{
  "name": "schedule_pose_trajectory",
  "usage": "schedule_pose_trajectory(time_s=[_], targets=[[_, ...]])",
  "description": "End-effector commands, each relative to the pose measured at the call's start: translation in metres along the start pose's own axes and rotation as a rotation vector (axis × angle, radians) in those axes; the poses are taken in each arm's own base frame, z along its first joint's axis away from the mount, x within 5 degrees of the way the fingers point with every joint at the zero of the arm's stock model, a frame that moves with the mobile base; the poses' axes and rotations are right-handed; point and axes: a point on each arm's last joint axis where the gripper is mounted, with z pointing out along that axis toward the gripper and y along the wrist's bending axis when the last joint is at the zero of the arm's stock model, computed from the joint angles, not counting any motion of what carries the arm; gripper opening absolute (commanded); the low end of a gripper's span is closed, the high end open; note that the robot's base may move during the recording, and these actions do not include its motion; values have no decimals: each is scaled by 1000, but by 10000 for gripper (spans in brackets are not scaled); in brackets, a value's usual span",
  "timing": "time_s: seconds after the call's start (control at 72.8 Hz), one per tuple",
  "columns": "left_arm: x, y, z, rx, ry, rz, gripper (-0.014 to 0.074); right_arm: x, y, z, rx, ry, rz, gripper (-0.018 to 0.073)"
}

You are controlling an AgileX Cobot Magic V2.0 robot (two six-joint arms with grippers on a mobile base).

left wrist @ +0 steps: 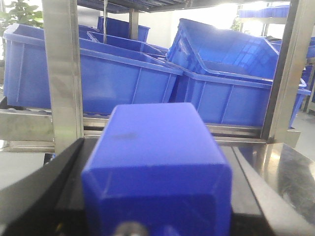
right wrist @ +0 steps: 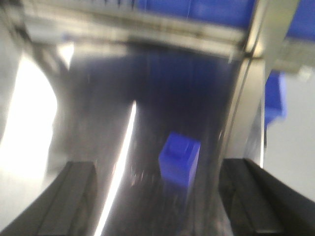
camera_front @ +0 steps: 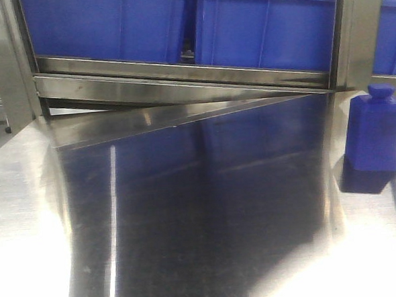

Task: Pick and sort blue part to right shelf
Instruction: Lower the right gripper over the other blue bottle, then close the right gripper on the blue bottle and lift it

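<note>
Over on the left, the left gripper [left wrist: 152, 147] has its black fingers [left wrist: 44, 191] pressed against the sides of a blue rectangular plastic part [left wrist: 157, 167]. The part fills the lower middle of the left wrist view, with one end face turned to the camera and a faint dark smudge on its top. It is held in front of the right shelf [left wrist: 61, 73], a brushed-steel rack with upright posts and flat front rails. Behind the rails sit large open-topped blue plastic bins [left wrist: 123, 81], and the one furthest right lies tilted on top of another. Seen from the front, the polished steel table [camera_front: 188, 209] runs up to the rack's lower rail and mirrors the blue of the bins in a dark sheen. Toward the right end of that table stands a second piece, a blue bottle-shaped plastic part [camera_front: 376, 132] with a small cap on top. It is upright on the table surface, just beside the rack's right-hand post [camera_front: 352, 31] and outside the bins. Furthest right, the right gripper [right wrist: 157, 167] hangs over the table with its two dark fingers [right wrist: 74, 196] spread wide. The bottle-shaped part stands ahead in the gap between them, apart from both. That wrist view is blurred, so finer detail cannot be made out.
</note>
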Motion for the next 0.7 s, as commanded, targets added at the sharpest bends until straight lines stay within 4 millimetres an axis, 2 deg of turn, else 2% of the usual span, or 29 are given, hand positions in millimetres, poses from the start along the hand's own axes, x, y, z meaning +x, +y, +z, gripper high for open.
schedule_pose_trajectory(time_s=[0.0,0.069,0.137,0.247,0.453,0.686], targets=[[-17,-2,-1,25,-112,3,335,-24,2,17,-9,61,-4,592],[-17,-2,-1,22,-113,11,335,-33,1,37,-5,144,31,592],[-17,-2,-1,20,-113,16,335,-41,-2,66,15,239,84,592],[-17,-2,-1,20,-111,17,335,-44,-8,106,65,355,146,592],[-17,-2,-1,20,-110,17,335,-29,-16,170,105,479,205,592],[-17,-2,-1,15,-111,31,335,-9,-23,217,125,573,213,592]])
